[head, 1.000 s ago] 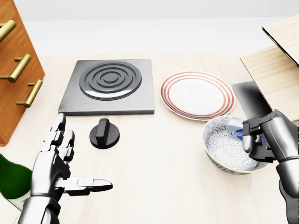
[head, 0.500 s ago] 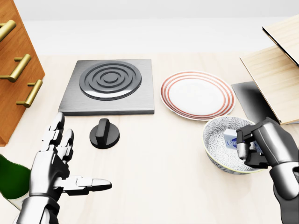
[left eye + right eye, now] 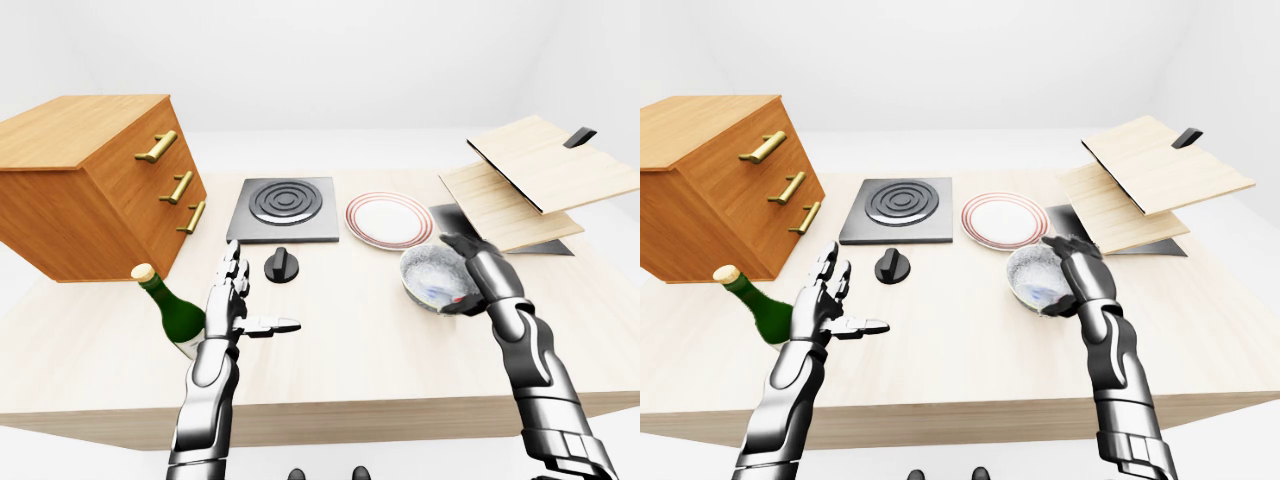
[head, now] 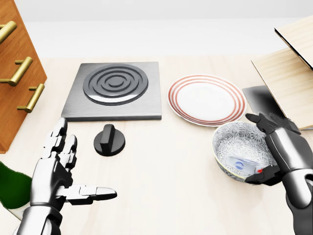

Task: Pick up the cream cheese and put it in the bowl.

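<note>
Right hand (image 4: 274, 149) is hovering at the right rim of the bowl (image 4: 226, 139), its fingers spread and gripping nothing, the thumb curling under the near-right edge. Cream cheese (image 4: 241, 165) is lying flat on the bowl's floor, toward the near side, so the placing looks done and what is left is a clean withdrawal. To do that well, the hand should be lifting straight up and to the right, keeping the fingers spread so that none hooks the rim; the bowl is sitting loose on the table (image 4: 166, 171) and could tip or slide if the thumb drags on it. Just to the far left of the bowl is the striped plate (image 4: 206, 99), and to the far right the stacked wooden boards (image 4: 288, 73) are overhanging, so a swing in either direction is worth avoiding. Left hand (image 4: 57, 174) is resting open over the near-left table, palm turned inward, well apart from the bowl, and need not be moving at all.
</note>
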You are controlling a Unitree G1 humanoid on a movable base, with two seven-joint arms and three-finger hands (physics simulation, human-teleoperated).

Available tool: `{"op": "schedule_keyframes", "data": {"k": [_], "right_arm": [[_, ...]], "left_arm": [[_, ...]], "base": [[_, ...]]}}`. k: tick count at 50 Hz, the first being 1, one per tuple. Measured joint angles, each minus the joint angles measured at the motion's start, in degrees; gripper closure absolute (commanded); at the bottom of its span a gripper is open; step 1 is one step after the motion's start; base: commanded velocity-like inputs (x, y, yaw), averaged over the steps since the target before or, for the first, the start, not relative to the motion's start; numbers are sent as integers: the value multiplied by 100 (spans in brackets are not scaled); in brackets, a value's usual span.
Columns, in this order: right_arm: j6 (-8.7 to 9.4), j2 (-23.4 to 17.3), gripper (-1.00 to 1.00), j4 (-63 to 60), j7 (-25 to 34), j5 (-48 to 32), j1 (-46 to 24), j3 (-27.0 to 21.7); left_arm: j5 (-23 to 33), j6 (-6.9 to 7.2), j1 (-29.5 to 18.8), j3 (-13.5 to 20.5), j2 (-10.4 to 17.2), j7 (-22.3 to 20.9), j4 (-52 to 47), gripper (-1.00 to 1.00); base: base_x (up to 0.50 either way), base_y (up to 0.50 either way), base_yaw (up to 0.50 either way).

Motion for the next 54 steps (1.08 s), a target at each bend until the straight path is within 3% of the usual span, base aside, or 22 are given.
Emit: {"op": "schedule_keyframes", "data": {"k": [11, 19, 24, 31, 35, 47, 54], "right_arm": [[0, -4, -100, -114, 5, -64, -24, -34], [35, -46, -100, -941, 188, 198, -100, -311], [301, -149, -100, -1672, 248, 457, -269, -557], [814, -363, -100, -2649, 299, 856, -481, -875], [990, -420, -100, -3003, 307, 987, -529, -949], [987, -119, -100, -3486, 313, 1249, -310, -850], [779, 342, -100, -3543, 203, 1358, 90, -584]], "left_arm": [[-2, 0, -1, -1, 1, -4, -8, -100], [-1, 0, -8, -2, 2, -3, -15, -100], [-5, 0, -8, -1, 2, -3, -40, -100], [-9, 0, -3, -1, 2, -4, -83, -100], [-9, 0, 2, -3, 0, -5, -102, -100], [2, 0, -51, -25, -13, 25, -50, -100], [30, 0, -78, -99, -47, 84, -118, -100]], "base": [[0, 0, 0], [0, 0, 0], [0, 0, 0], [0, 0, 0], [0, 0, 0], [0, 0, 0], [0, 0, 0]]}}
